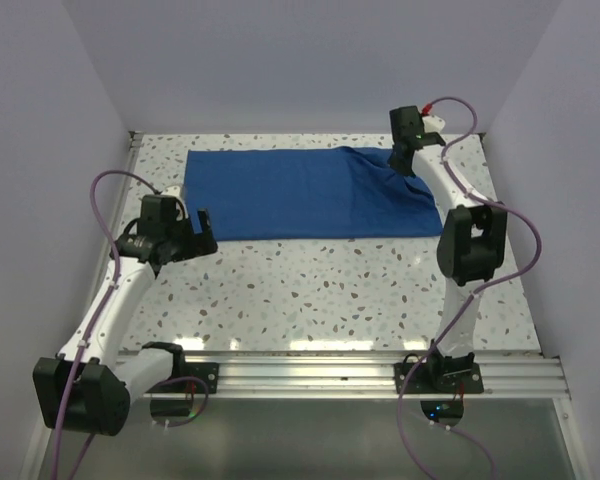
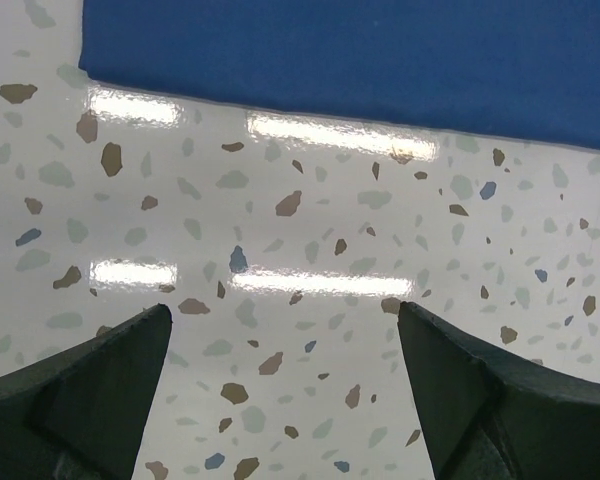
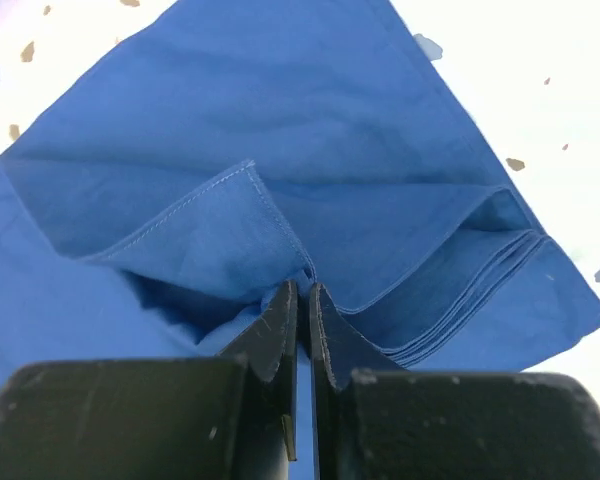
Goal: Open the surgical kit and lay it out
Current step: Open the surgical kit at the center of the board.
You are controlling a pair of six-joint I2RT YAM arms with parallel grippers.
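- Placement: the royal-blue cloth wrap (image 1: pixel 300 195) lies folded on the far half of the speckled worktop (image 1: pixel 330 290).
- The right tool (image 3: pixel 302 290) is pinched closed on an upper layer at the wrap's far right corner, which stands raised.
- The left tool (image 2: pixel 285 320) hovers spread wide and empty above the worktop, near the wrap's left end.

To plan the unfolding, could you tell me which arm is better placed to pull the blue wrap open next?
Probably right: right fingers pinch a fold of the blue wrap; left fingers hang open over the table.
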